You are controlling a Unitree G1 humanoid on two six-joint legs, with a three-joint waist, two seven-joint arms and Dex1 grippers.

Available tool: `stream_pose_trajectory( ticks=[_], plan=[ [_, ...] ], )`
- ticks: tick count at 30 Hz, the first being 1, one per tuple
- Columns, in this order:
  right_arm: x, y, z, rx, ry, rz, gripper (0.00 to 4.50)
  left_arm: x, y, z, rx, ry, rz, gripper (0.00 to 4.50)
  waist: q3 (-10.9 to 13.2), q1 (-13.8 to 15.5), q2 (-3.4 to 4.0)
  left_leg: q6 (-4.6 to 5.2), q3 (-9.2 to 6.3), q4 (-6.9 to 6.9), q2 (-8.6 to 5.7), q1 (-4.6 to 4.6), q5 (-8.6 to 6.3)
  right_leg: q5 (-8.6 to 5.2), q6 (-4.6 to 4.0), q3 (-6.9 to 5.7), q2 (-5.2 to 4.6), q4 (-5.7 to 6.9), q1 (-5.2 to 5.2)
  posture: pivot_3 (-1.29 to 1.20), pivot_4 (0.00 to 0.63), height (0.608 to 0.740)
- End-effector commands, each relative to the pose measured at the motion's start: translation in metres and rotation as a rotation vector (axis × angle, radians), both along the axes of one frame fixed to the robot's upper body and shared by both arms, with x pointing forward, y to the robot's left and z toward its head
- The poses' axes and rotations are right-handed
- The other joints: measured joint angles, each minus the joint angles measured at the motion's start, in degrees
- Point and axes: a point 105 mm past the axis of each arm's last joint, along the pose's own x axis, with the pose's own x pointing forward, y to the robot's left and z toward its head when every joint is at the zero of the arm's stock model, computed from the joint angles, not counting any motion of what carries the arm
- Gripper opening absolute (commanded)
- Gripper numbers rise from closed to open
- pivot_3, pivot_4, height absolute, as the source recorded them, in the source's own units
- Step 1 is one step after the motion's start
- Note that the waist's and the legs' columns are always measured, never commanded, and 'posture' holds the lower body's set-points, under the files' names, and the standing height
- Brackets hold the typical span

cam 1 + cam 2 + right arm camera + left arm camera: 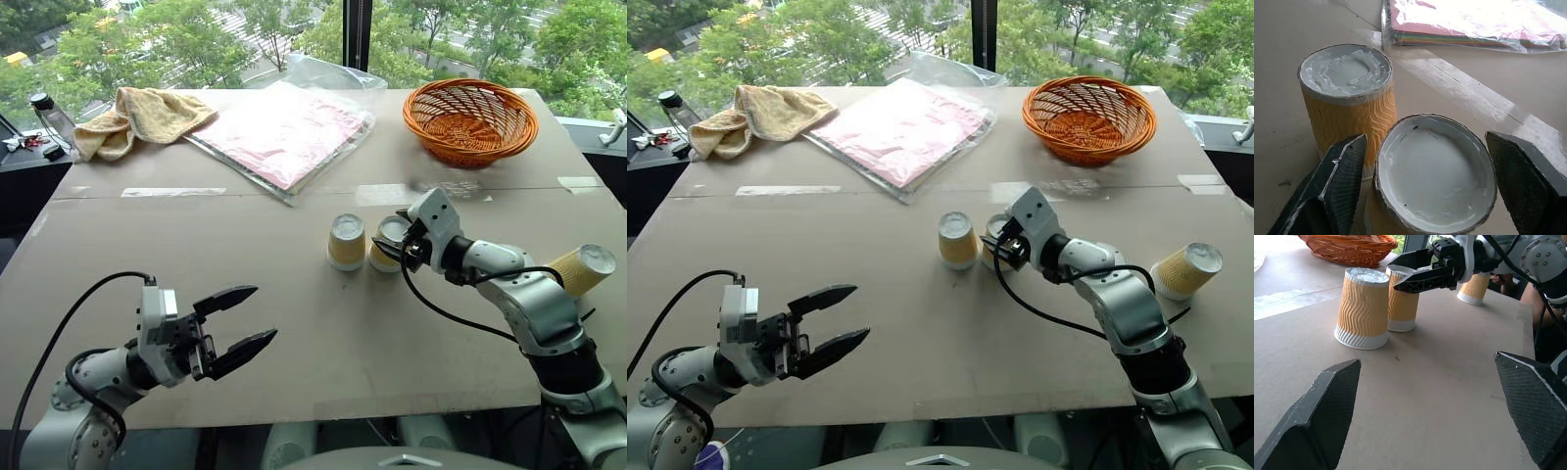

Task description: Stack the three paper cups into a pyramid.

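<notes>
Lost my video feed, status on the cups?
Both grippers open; right gripper straddles second cup. Beside it first cup, both upside down. Third cup also upside down, far right.

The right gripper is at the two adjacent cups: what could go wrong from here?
1. The right gripper is open with its fingers on either side of the second cup; pulling back crookedly could tip it.
2. That cup stands right against the first cup, so a nudge may shift both.
3. The third cup stands upside down near the table edge and might be knocked over.
</notes>
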Motion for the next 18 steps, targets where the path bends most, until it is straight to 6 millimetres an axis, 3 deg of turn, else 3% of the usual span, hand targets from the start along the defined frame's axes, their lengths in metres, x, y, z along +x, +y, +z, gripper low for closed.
stream_pose_trajectory(
  ticks=[1, 12, 15, 18],
  plan=[
    [-0.010, 0.000, 0.021, 0.008, -0.100, 0.037, 4.41, 0.002, -0.001, 0.013, -0.001, -0.062, -0.019, 4.50, 0.00, 0.04, 0.00, 0.00, 0.00, 0.00, 0.00, 0.00, 0.00, 0.00, 0.00, 0.00, 0.00, 0.00, 0.00, 0.00, 0.150, 0.740],
    [-0.053, -0.037, 0.064, 0.063, -0.192, 0.047, 4.41, 0.016, -0.016, 0.017, -0.030, -0.078, -0.115, 4.50, 0.01, 0.45, -0.03, 0.00, -0.01, 0.01, -0.01, -0.02, 0.00, 0.00, 0.02, -0.01, 0.00, -0.02, 0.01, 0.00, 0.150, 0.740],
    [-0.055, -0.085, 0.076, 0.092, -0.207, -0.152, 4.41, 0.023, -0.026, 0.023, -0.040, -0.097, -0.176, 4.50, 0.00, 0.83, -0.04, 0.00, -0.01, 0.01, -0.01, -0.02, 0.00, 0.00, 0.02, -0.02, 0.00, -0.01, 0.02, 0.00, 0.150, 0.740],
    [-0.057, -0.140, 0.072, -0.002, -0.213, -0.417, 4.41, 0.026, -0.034, 0.025, -0.039, -0.103, -0.233, 4.50, -0.01, 1.41, -0.05, 0.00, 0.03, 0.04, -0.02, -0.02, 0.00, 0.00, 0.02, 0.01, 0.00, -0.01, 0.03, 0.00, 0.150, 0.740]
  ],
)
